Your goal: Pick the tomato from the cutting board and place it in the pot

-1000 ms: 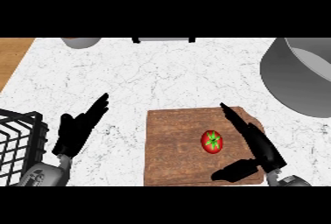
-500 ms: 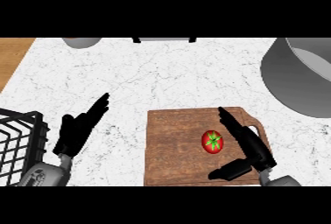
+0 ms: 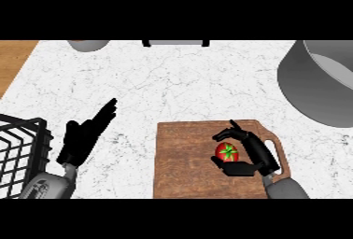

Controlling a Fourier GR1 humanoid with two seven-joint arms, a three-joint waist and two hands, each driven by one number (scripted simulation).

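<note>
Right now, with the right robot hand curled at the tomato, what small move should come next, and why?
Probably a short lift straight up. The right robot hand has fingers and thumb curled round the tomato, which rests on the cutting board; the pot stands apart at the view's upper right, so the tomato likely needs height before travelling.

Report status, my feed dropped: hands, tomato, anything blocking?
Right hand curled round red tomato on brown wooden cutting board. Left hand open, resting at left. Nothing seen between board and large grey metal pot.
</note>
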